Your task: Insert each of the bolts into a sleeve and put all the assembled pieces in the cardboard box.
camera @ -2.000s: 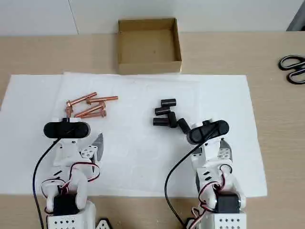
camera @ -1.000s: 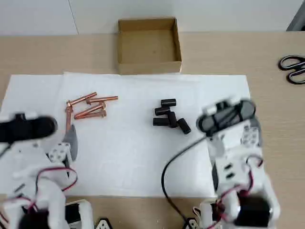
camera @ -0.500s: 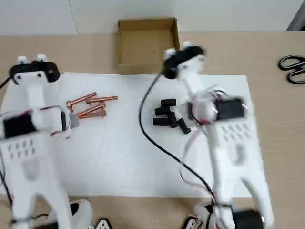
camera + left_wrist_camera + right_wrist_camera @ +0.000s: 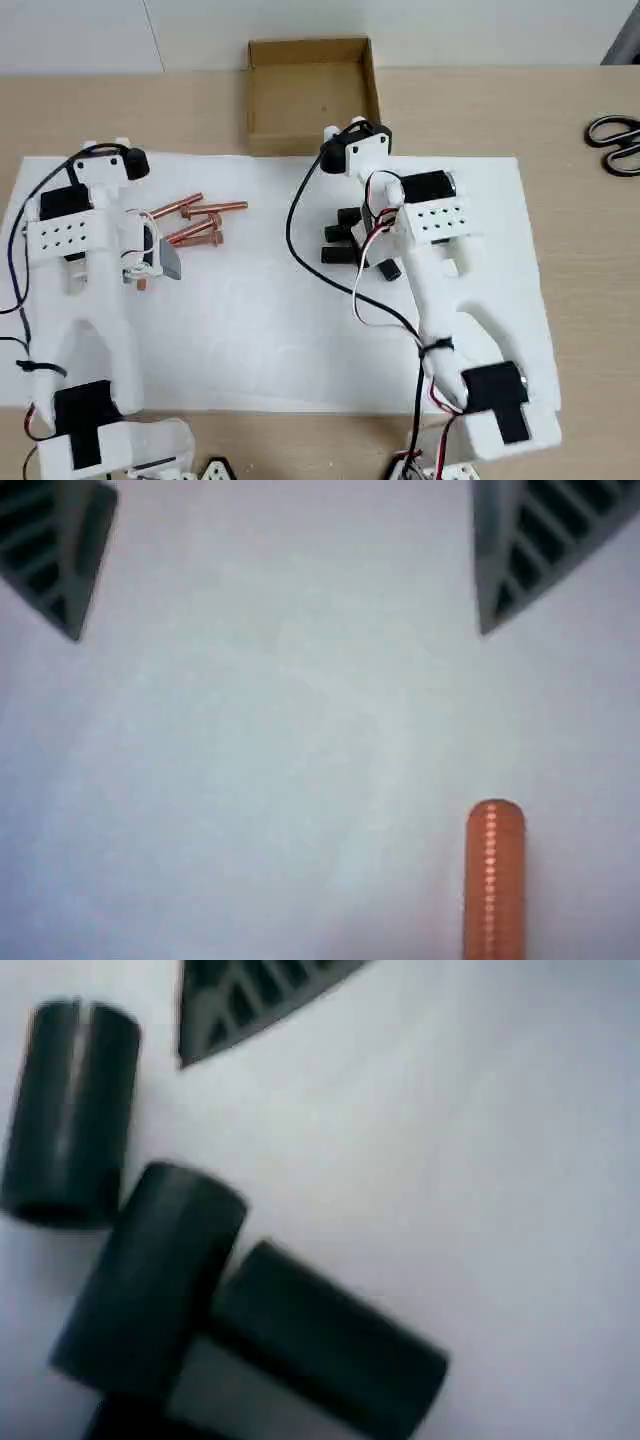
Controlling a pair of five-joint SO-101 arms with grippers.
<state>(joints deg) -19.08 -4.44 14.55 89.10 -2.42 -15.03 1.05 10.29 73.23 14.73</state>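
Several coppery bolts (image 4: 215,208) lie apart from black sleeves (image 4: 335,255).

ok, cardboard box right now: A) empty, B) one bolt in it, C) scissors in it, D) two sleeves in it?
A: the cardboard box shows a bare floor, while the bolts and sleeves lie out on the white paper.
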